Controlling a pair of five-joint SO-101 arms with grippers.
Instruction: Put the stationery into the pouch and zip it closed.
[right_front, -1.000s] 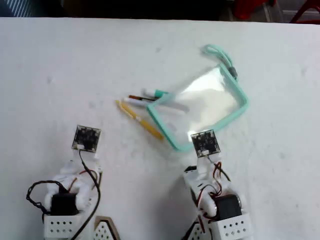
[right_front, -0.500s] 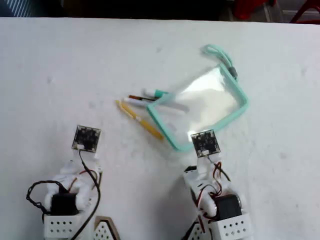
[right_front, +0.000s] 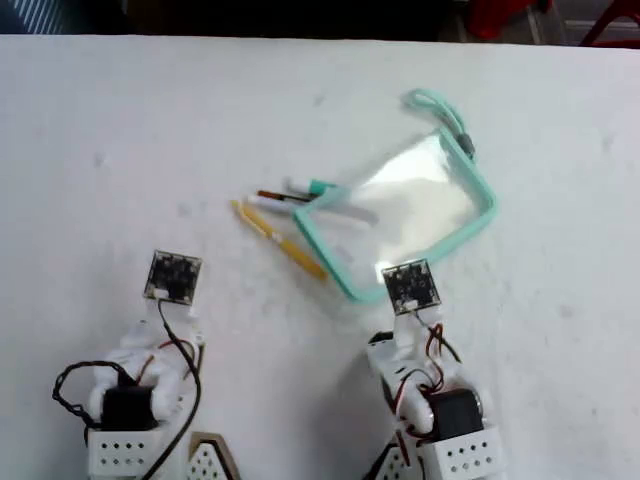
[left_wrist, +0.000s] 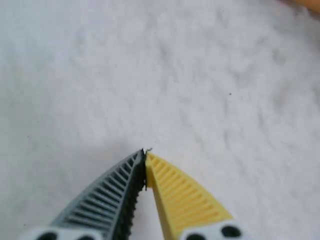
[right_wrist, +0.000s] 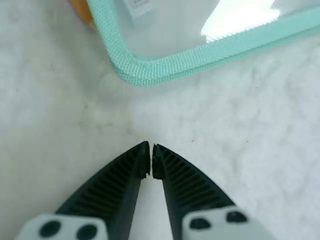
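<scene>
Two hands sit pinched shut and empty at the near side of a white counter. The right hand points at the near corner of the clear, teal-trimmed pouch, just short of its fabric border, tips together over bare counter. The left hand, one finger grey and one yellow, is well off to the pouch's left, tips also touching. A yellow pencil lies slantwise just beside the pouch's left edge, outside it. A white pen with a dark end lies just beyond the pencil, one end at the pouch's left corner. A teal strap curls from the pouch's far corner.
</scene>
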